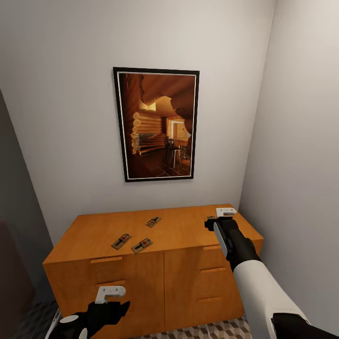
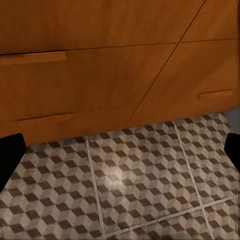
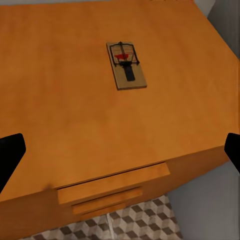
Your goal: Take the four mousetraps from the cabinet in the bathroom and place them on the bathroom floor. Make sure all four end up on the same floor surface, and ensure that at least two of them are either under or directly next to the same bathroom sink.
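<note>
Orange-brown cabinet top bears the nearest mousetrap; the right hand, fingers apart, should descend squarely over it.

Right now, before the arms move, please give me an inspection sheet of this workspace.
Surface: cabinet top, flat, orange-brown wood.
Job's things: three mousetraps lie apart on the top; the fourth mousetrap lies below the right gripper. None on the bathroom floor yet.
Clutter: nothing seen.
Grippers: right gripper open above the top's right end; left gripper low before the drawer fronts, open, empty.
Cables: nothing seen.
Surroundings: framed picture on the wall; cube-patterned tiles.
</note>
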Available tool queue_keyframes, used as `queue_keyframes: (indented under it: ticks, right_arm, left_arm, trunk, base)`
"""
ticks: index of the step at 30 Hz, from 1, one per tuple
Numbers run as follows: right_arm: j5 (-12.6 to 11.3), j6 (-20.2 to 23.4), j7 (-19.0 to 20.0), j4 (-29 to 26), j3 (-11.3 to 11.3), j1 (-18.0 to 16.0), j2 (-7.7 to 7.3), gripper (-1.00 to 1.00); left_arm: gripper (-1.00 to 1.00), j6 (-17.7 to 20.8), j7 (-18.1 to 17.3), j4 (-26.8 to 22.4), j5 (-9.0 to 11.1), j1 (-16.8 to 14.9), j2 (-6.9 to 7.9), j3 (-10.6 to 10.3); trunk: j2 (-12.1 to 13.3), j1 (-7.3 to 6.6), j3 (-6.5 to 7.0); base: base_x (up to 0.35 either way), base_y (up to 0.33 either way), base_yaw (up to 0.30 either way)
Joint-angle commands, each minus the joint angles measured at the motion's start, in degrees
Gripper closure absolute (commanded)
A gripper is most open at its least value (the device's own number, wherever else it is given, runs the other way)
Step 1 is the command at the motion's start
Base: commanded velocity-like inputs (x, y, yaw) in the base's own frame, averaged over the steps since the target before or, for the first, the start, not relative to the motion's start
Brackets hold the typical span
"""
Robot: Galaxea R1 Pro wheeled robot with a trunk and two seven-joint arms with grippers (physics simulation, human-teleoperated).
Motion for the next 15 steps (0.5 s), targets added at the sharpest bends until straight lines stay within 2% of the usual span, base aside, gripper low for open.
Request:
queue_keyframes:
  ticks: [1,11,15]
  right_arm:
    - [0.7,0.3,0.2,-0.1,-0.2,0.0,0.07,-1.0]
    - [1.4,0.3,0.1,-0.1,-0.2,0.0,0.11,-1.0]
    - [1.5,0.3,0.0,-0.1,-0.2,0.0,0.14,-1.0]
  left_arm:
    - [-1.0,0.6,0.0,-0.3,0.4,0.0,-0.07,0.0]
    - [-1.0,1.8,-0.1,-1.3,0.4,-0.2,-0.88,0.0]
    - [-1.0,2.9,-0.1,-1.4,0.4,-0.3,-1.89,0.0]
  trunk:
    - [-0.1,0.02,-0.09]
    - [-0.1,0.02,-0.09]
    - [-0.1,0.02,-0.09]
  base:
    - [0.0,0.0,0.0]
    - [0.0,0.0,0.0]
    - [0.0,0.0,0.0]
